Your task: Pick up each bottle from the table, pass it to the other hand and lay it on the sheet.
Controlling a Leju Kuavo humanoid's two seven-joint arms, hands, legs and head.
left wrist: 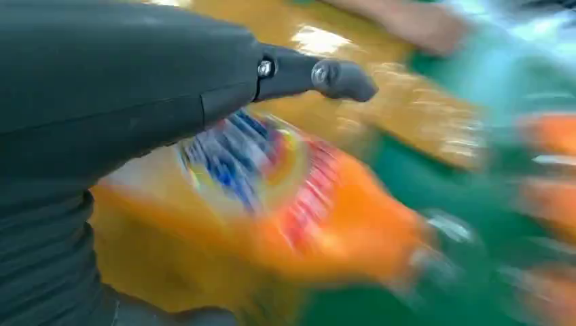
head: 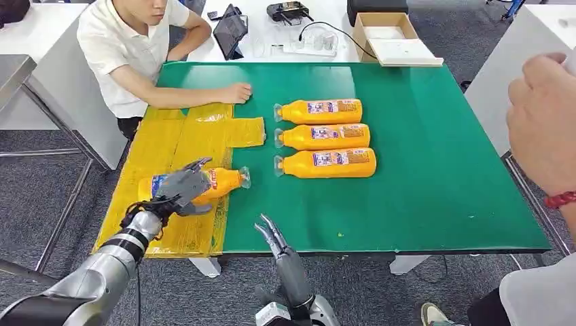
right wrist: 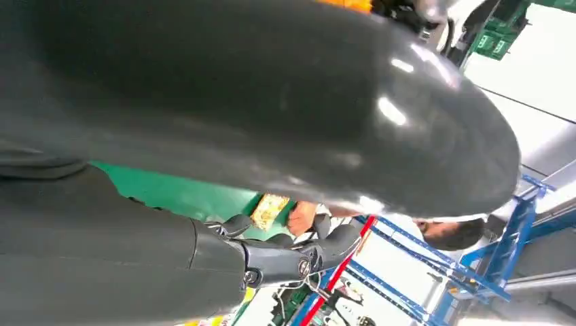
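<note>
While the left hand (head: pixel 182 190) curls over an orange bottle (head: pixel 221 182) lying on the yellow sheet (head: pixel 170 146), that bottle's long axis runs across the bench (head: pixel 435 170), cap toward the robot's right. Whether the fingers truly clasp it I cannot tell. Just off the bench's near edge, the right hand (head: pixel 274 237) holds nothing, fingers slightly apart. Farther right, three orange bottles (head: pixel 325 137) lie parallel on the green mat, caps pointing left toward the sheet.

The head camera looks forward and down over the green-topped table (head: pixel 435 170); the left wrist camera sits close above an orange plastic bottle (left wrist: pixel 326 210), blurred, which both views share.
</note>
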